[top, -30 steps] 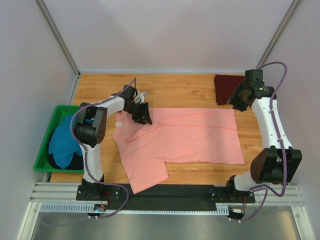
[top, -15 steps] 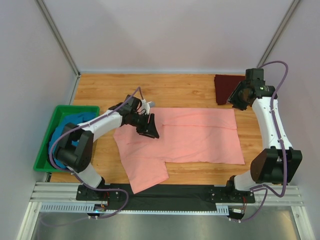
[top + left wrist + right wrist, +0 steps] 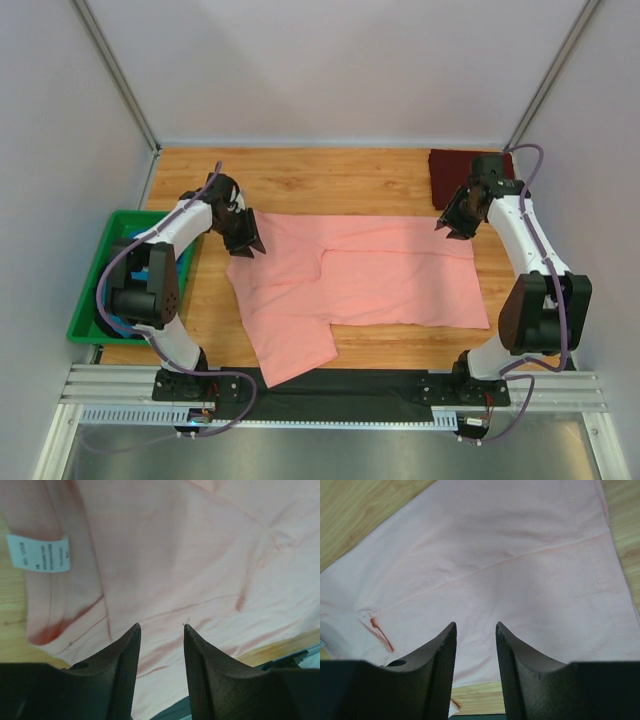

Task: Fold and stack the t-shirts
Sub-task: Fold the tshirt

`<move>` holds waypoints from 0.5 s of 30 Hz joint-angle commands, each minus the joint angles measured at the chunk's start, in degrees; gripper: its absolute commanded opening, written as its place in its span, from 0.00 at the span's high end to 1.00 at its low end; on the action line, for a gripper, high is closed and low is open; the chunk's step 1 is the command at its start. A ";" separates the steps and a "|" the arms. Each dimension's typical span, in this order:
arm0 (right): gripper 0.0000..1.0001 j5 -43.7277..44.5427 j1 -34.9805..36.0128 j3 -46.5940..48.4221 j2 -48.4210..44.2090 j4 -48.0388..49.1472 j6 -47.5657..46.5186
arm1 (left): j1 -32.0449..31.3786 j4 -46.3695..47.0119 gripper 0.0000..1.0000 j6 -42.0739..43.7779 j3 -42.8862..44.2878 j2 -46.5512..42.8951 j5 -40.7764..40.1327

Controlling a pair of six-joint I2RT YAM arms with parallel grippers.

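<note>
The salmon-pink t-shirt (image 3: 360, 280) lies spread on the wooden table, one sleeve hanging toward the front edge. Its white neck label (image 3: 39, 553) shows in the left wrist view. My left gripper (image 3: 246, 240) is open and empty over the shirt's collar end at the left. My right gripper (image 3: 449, 222) is open and empty over the shirt's far right corner; the pink cloth (image 3: 485, 570) fills its wrist view. The dark maroon t-shirt (image 3: 452, 176) lies folded at the back right. The teal-blue t-shirt (image 3: 128, 282) is bunched in the bin.
A green plastic bin (image 3: 86, 330) sits at the table's left edge. White walls and metal posts enclose the table. A black strip (image 3: 340, 382) runs along the front edge between the arm bases.
My left gripper has swung back left over the shirt's collar end. My right gripper has come down from the maroon shirt to the pink shirt's far right corner.
</note>
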 commanded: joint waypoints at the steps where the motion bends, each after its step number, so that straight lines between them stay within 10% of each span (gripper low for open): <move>1: 0.61 -0.74 -0.04 0.17 0.15 1.97 0.55 | -0.26 -4.38 0.54 -1.89 -3.00 -2.67 -4.23; 15: 0.62 -5.75 10.38 -4.13 0.41 6.09 3.27 | 0.89 0.45 0.55 -7.69 -11.36 -3.03 -4.41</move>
